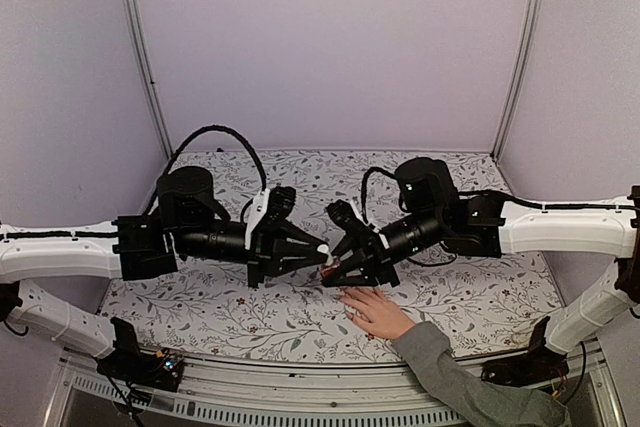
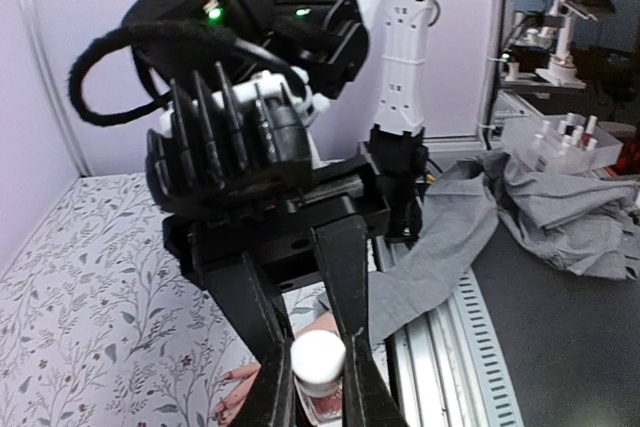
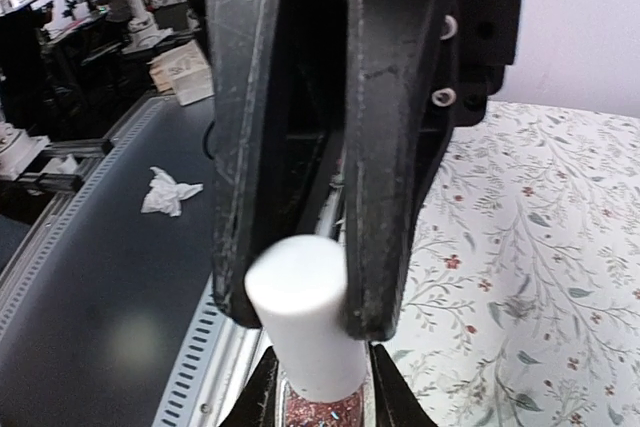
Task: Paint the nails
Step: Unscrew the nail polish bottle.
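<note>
Your left end effector (image 1: 319, 251) is closed on the white cap (image 3: 298, 292) of the polish bottle (image 3: 320, 413). Your right end effector (image 1: 337, 272) is clamped on the glittery glass just beneath it. The cap looks seated on the bottle, so I judge the brush is not yet out.

The nails (image 1: 346, 295) are at the tips of the hand (image 1: 374, 313), which lies on the worktop (image 1: 470, 297) just nearside of both end effectors and below them. Its long axis runs diagonally from the grey sleeve (image 1: 450, 377) at near right toward the bottle, fingertips leading. Your right end effector is nearer, but the left has the cap, so the brush must travel down, toward you and slightly right. From above you cannot tell single nails apart.
</note>
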Robot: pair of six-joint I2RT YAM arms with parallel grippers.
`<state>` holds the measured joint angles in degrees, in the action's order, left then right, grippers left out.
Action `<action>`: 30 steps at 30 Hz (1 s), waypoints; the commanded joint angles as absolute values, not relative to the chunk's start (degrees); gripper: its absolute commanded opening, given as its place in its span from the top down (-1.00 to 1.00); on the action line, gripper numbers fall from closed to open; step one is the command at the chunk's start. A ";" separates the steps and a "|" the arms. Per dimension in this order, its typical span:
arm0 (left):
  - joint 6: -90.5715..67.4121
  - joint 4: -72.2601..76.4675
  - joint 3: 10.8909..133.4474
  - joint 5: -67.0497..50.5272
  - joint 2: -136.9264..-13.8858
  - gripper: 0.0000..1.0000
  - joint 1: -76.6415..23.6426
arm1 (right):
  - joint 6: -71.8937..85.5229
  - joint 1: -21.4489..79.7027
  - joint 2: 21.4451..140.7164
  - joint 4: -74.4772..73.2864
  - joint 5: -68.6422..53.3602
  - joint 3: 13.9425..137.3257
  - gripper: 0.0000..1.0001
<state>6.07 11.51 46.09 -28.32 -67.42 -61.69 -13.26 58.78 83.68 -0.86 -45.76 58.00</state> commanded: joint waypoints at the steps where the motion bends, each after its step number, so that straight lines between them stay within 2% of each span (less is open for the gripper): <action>1: 2.69 16.79 45.29 -16.08 -67.81 1.00 -62.57 | -9.27 58.76 82.34 7.24 -28.97 58.27 1.00; 10: -6.99 19.66 46.26 2.32 -70.57 1.00 -62.58 | -6.93 58.72 82.83 13.33 -10.50 58.77 1.00; 16: -13.52 19.15 49.35 12.53 -74.84 1.00 -63.10 | -7.33 58.84 84.55 17.79 -2.29 59.27 1.00; 30: -29.09 9.59 59.43 33.88 -87.15 1.00 -66.34 | -13.70 61.65 92.14 22.62 15.37 64.60 1.00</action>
<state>-22.81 15.92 56.86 27.75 -83.44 -64.49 -10.96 59.90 91.35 14.63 10.50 60.58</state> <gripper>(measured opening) 0.122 0.209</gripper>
